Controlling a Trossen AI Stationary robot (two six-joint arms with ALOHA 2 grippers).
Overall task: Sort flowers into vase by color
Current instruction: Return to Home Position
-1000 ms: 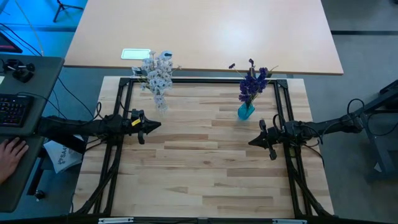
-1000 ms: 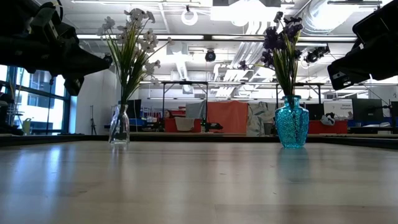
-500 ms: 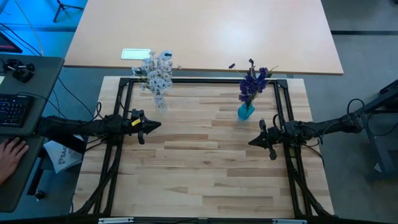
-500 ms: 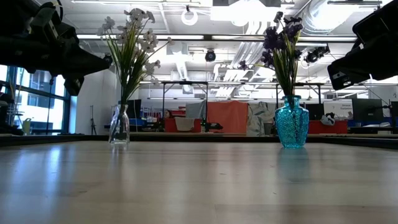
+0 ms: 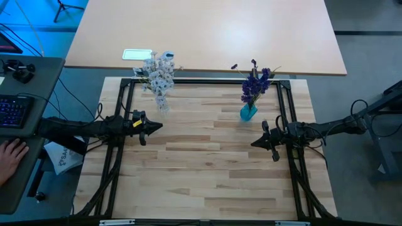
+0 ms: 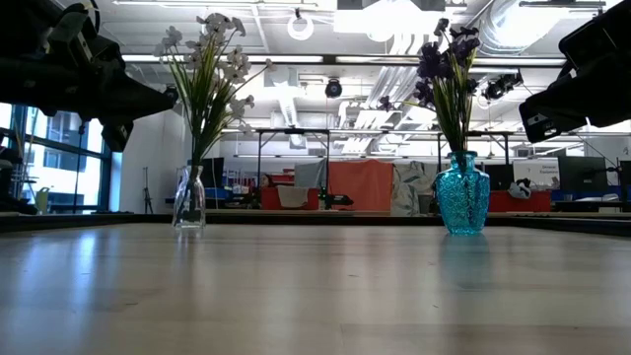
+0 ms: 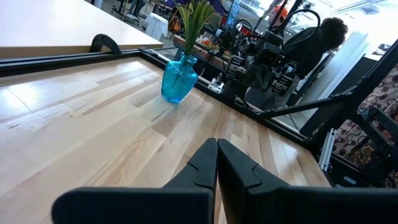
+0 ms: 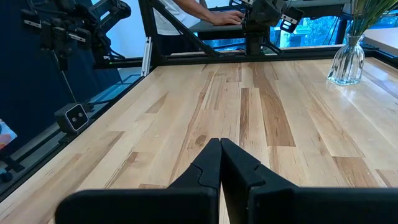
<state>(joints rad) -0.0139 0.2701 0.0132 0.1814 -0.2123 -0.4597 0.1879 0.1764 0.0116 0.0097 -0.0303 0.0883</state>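
Observation:
The pale whitish-blue flowers [image 5: 158,76] stand by their stems in a clear glass vase [image 6: 188,200] at the table's far left. The dark purple flowers [image 5: 254,82] stand in a teal vase [image 5: 248,112] at the far right, also seen as the teal vase [image 7: 179,79] in the left wrist view. My left gripper [image 5: 157,127] hovers shut over the table's left side, near the clear vase. My right gripper [image 5: 254,143] hovers shut over the right side, on the near side of the teal vase. Neither holds anything.
A black frame [image 5: 122,100] runs around the wooden table top. A larger tan table [image 5: 207,34] with a small white card [image 5: 137,54] lies beyond the far edge. A person's hand [image 5: 11,155] rests by a keyboard at the left. The table's middle and near half are bare wood.

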